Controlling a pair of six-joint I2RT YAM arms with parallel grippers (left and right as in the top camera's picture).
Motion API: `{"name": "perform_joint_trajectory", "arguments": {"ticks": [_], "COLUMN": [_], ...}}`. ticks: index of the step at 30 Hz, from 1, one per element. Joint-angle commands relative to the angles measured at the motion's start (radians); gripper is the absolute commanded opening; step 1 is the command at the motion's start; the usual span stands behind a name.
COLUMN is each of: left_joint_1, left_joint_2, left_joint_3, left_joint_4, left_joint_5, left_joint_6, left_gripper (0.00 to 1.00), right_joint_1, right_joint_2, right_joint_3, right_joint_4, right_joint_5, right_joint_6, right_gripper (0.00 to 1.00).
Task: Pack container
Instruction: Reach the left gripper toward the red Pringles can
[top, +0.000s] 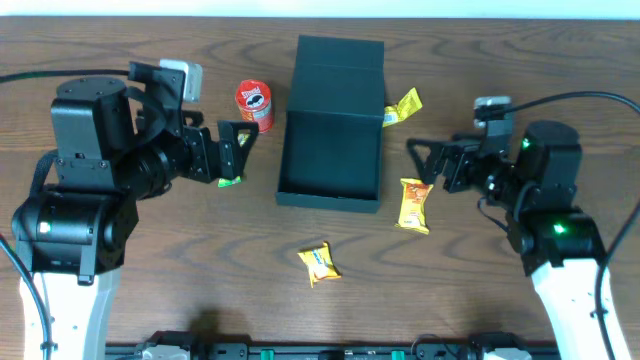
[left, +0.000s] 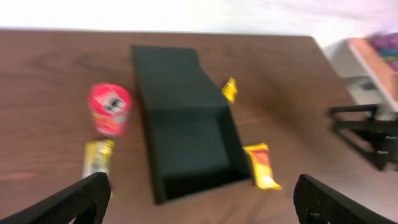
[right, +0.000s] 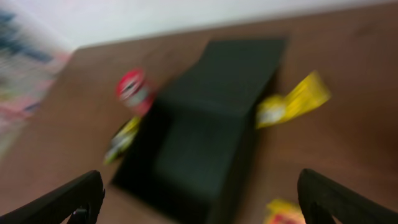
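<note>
The container (top: 331, 130) is a dark box, open and empty, its flap lid laid back toward the far edge; it also shows in the left wrist view (left: 186, 143) and the right wrist view (right: 205, 137). A red can (top: 254, 104) stands left of it. A yellow-green packet (top: 232, 180) lies by my left gripper (top: 238, 148), which is open and empty. An orange-yellow packet (top: 413, 204) lies right of the box, below my open, empty right gripper (top: 424, 162). Another yellow packet (top: 403, 107) lies at the box's far right. A third (top: 320, 264) lies in front.
The wooden table (top: 180, 290) carries everything. A shelf with coloured items (left: 379, 56) stands off the table's far right in the left wrist view.
</note>
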Motion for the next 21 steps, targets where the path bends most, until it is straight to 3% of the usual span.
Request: {"name": "perform_joint_trajectory", "arguments": {"ticks": [1,6,13,21], "left_joint_1": [-0.004,-0.004,-0.004,-0.010], "left_joint_2": [0.002,0.007,0.072,0.204], "left_joint_3": [0.022,0.021,0.021,0.021], "left_joint_4": [-0.022,-0.064,-0.232,-0.322], "left_joint_5": [0.091,0.037,-0.409,-0.426], "left_joint_6": [-0.033,-0.022,-0.168,-0.171], "left_gripper": [0.95,0.95,0.95,0.95], "right_joint_1": [-0.001,-0.001,-0.002,-0.001], "right_joint_2": [0.033,0.084,0.113,0.115], "right_joint_3": [0.012,0.012,0.012,0.012], "right_joint_4": [-0.053,-0.126,-0.191,-0.239], "right_joint_5": [-0.163,-0.163,-0.145,-0.159], "right_joint_6": [0.089,0.097,0.114,0.109], "right_gripper": [0.99,0.99,0.99,0.99]}}
